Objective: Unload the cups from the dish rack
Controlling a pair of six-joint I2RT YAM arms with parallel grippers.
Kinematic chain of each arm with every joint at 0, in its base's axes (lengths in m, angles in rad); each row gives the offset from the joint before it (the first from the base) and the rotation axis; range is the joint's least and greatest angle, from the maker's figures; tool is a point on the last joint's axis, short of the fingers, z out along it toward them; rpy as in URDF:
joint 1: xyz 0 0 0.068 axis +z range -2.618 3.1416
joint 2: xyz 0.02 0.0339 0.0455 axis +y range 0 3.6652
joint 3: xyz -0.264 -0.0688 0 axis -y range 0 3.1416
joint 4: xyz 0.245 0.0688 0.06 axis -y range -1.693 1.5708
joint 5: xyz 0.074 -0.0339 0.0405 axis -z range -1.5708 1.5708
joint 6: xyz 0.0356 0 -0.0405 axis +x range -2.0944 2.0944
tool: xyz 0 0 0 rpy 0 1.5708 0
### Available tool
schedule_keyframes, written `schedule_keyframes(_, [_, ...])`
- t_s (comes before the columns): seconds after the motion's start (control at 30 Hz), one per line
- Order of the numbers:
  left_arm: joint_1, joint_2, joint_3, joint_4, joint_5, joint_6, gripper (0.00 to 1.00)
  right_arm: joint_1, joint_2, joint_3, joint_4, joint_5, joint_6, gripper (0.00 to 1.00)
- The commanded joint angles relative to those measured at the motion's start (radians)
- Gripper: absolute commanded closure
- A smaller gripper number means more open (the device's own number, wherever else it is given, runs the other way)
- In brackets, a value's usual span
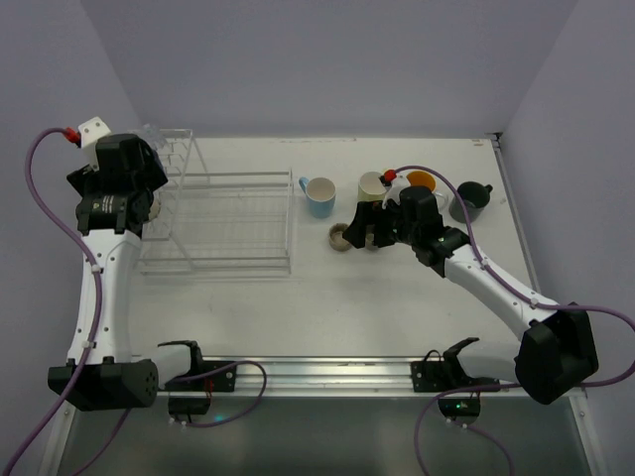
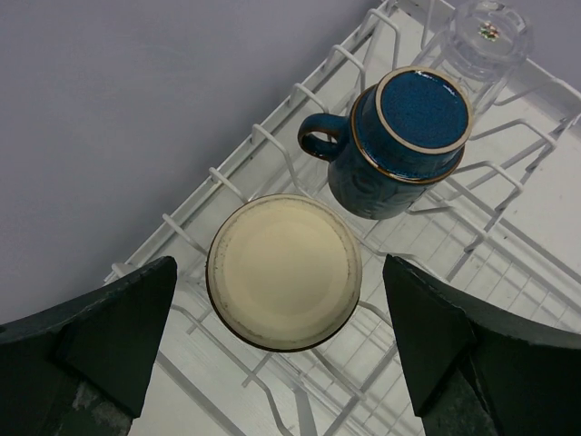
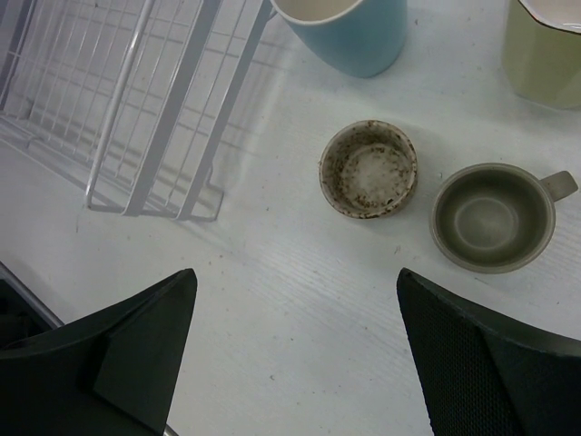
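Though glossy, speckled navy mug (image 2: 399,145) (round-based)

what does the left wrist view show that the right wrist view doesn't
Only left wrist: a navy cup and a cream cup, upside down in the dish rack, plus a clear glass. Only right wrist: a speckled grey-brown cup, a handled grey-brown cup, a light blue cup and a pale yellow-green cup on the table. Both: the dish rack and an open pincer, left pincer in one, right pincer in the other.

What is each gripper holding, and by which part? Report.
Nothing. Left gripper open over the round cream cup in the white wire dish rack; right gripper open too.
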Motion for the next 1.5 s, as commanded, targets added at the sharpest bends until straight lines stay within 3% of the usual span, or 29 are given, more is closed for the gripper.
schedule_keyframes(0.0, [0.019, -0.002, -0.025, 0.034, 0.004, 0.053, 0.00, 0.000, -0.018, -0.007, 0.041, -0.022, 0.009, 0.06])
schedule_keyframes(0.37, [0.029, -0.022, -0.122, 0.116, 0.003, 0.079, 0.20, -0.001, -0.035, -0.010, 0.038, 0.001, 0.007, 0.07])
schedule_keyframes(0.43, [0.031, -0.040, -0.130, 0.120, 0.010, 0.080, 0.32, -0.001, -0.055, -0.019, 0.045, 0.002, 0.010, 0.07])
schedule_keyframes(0.53, [0.031, -0.077, -0.127, 0.133, 0.032, 0.089, 0.41, -0.001, -0.075, -0.033, 0.063, -0.007, 0.018, 0.07])
schedule_keyframes(0.83, [0.031, -0.175, 0.028, 0.116, 0.197, 0.086, 0.45, -0.001, -0.247, -0.154, 0.311, -0.108, 0.099, 0.07])
schedule_keyframes(0.93, [0.029, -0.207, 0.050, 0.120, 0.330, 0.053, 0.45, -0.001, -0.302, -0.188, 0.391, -0.191, 0.141, 0.07])
schedule_keyframes(1.03, [0.028, -0.244, 0.008, 0.191, 0.652, -0.028, 0.47, 0.005, -0.355, -0.223, 0.490, -0.264, 0.208, 0.08])
schedule_keyframes(1.07, [0.028, -0.272, -0.021, 0.227, 0.825, -0.094, 0.47, 0.013, -0.368, -0.241, 0.517, -0.275, 0.229, 0.08])
schedule_keyframes(1.17, [0.026, -0.351, -0.169, 0.436, 1.057, -0.249, 0.48, 0.054, -0.408, -0.266, 0.624, -0.277, 0.299, 0.10])
schedule_keyframes(1.27, [0.017, -0.448, -0.341, 0.704, 1.177, -0.417, 0.49, 0.124, -0.417, -0.264, 0.709, -0.231, 0.340, 0.13])
schedule_keyframes(1.47, [-0.046, -0.530, -0.570, 1.037, 1.225, -0.639, 0.48, 0.253, -0.334, -0.182, 0.851, -0.136, 0.358, 0.20])
